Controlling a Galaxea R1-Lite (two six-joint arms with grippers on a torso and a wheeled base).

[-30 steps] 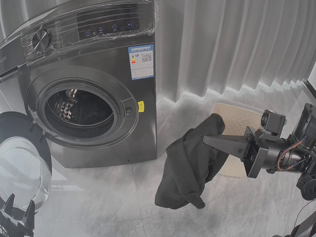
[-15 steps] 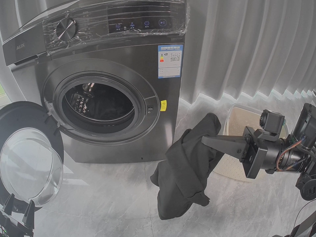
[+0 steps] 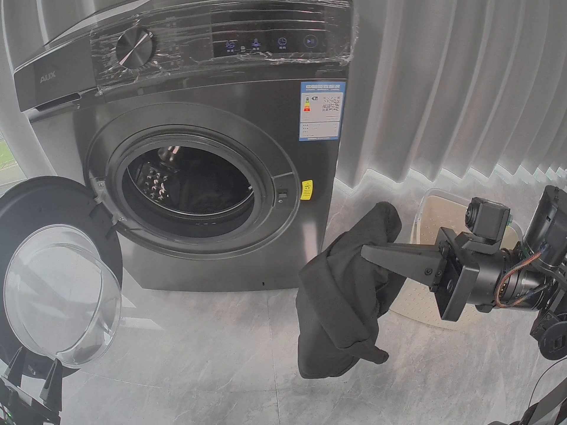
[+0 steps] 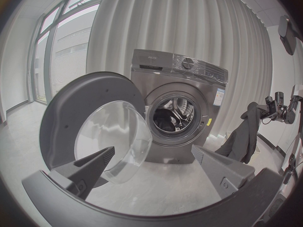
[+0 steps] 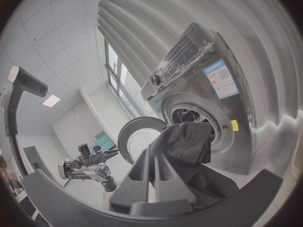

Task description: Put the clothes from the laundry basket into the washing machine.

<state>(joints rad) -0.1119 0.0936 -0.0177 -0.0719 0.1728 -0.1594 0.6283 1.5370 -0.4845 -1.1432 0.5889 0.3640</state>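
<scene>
Black garment (image 3: 342,290), pinched in my right gripper (image 3: 367,250), dangles long while the left gripper (image 4: 152,148) sits spread, so I fear its tail snagging the washing machine (image 3: 236,110) rim.

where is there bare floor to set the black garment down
Bare floor lies before the washing machine, between its open door and the hanging black garment. The drum opening is unobstructed. Crowded by the laundry basket, where the right end effector grips the garment.
</scene>
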